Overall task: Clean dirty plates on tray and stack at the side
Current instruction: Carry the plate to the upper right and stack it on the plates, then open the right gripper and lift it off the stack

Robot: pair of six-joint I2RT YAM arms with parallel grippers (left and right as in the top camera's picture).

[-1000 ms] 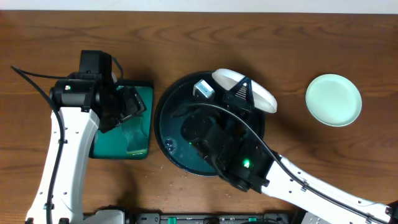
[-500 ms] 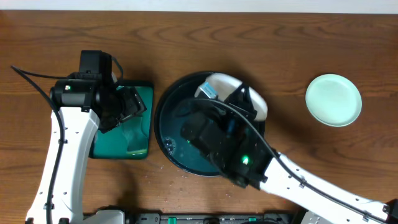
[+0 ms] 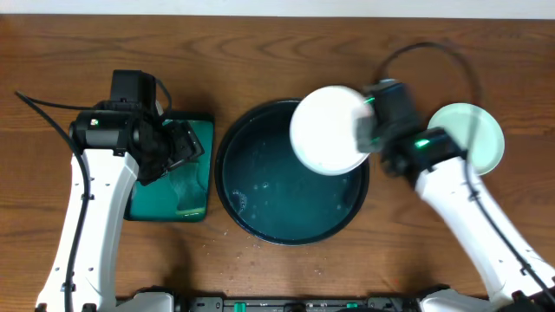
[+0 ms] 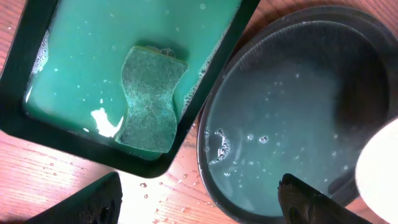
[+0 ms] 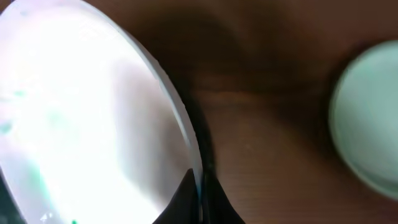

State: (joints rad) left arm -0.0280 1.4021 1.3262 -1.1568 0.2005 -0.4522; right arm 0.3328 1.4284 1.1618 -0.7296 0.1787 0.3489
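- Jaws of right gripper (image 3: 366, 130) clamped on plate (image 3: 325, 130) rim; plate has come down from higher over the tray (image 3: 232, 195), now above its right edge
- left gripper (image 3: 178, 147) gapes empty near sponge (image 4: 149, 99)
- side plate (image 3: 477, 139) waits close by; stacking looks next

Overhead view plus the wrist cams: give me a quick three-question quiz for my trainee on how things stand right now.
1. True or false: the right gripper is shut on the rim of a plate above the black tray.
2. Where does the sponge lie? A: in the black tray. B: in the green tray. C: on the plate.
3. Fill in: the left gripper hangs with its jaws ____.
Key: 1 true; 2 B; 3 open.
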